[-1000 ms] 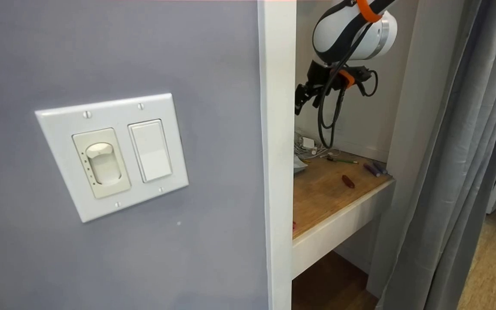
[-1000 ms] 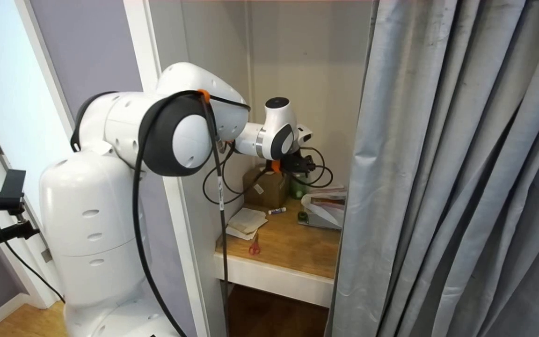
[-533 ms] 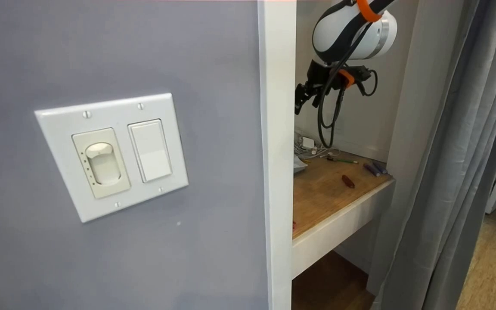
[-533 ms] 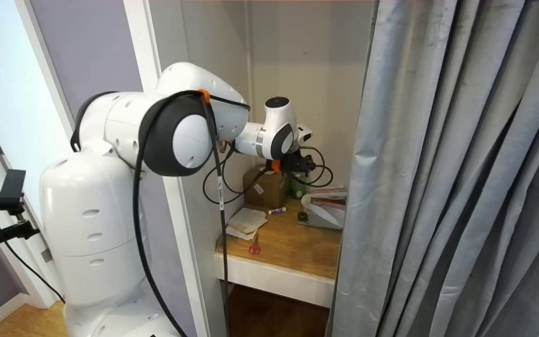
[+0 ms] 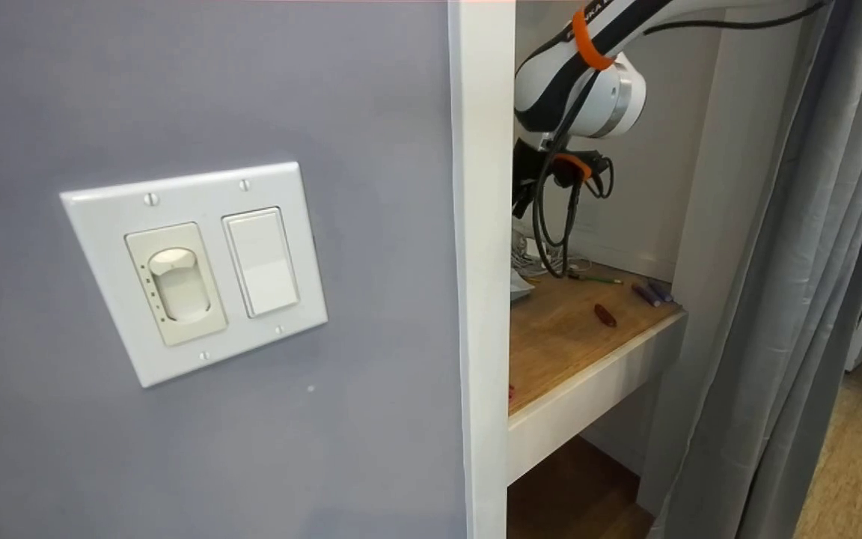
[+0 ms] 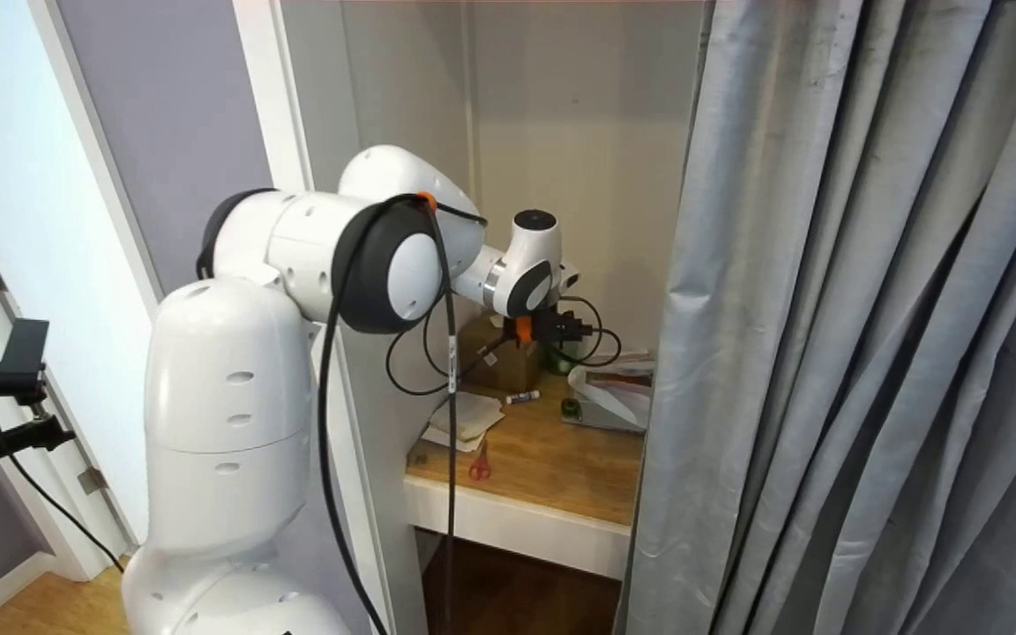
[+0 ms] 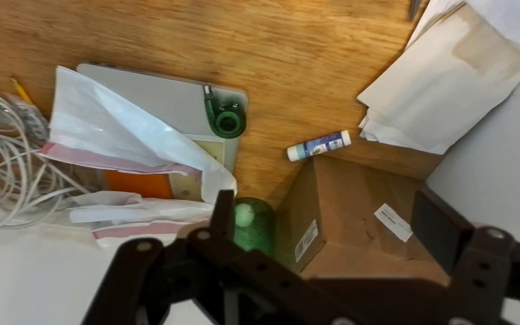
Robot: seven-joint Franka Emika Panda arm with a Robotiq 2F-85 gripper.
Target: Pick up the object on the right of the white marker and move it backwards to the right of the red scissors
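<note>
The white marker, a white tube with a purple label [image 7: 318,145], lies on the wooden shelf in the wrist view and shows in an exterior view [image 6: 523,397]. To its right in that exterior view is a small green pipe-shaped object [image 6: 571,407]; in the wrist view this green object [image 7: 227,118] rests on a grey flat slab's corner. Red scissors [image 6: 480,467] lie near the shelf's front edge; only a grey blade tip [image 7: 414,8] shows in the wrist view. My gripper [image 7: 323,210] is open and empty, above the cardboard box. Its fingertips are unclear in both exterior views.
A cardboard box [image 7: 359,203] and a green jar [image 7: 255,225] stand below the gripper. A white plastic bag [image 7: 120,122], white cables [image 7: 11,180] and papers [image 7: 449,85] lie around. A curtain [image 6: 781,309] and side wall [image 6: 384,265] bound the alcove.
The arm has moved forward into the alcove and down over the last half second, lowering the gripper a little. The objects on the shelf have not moved.
</note>
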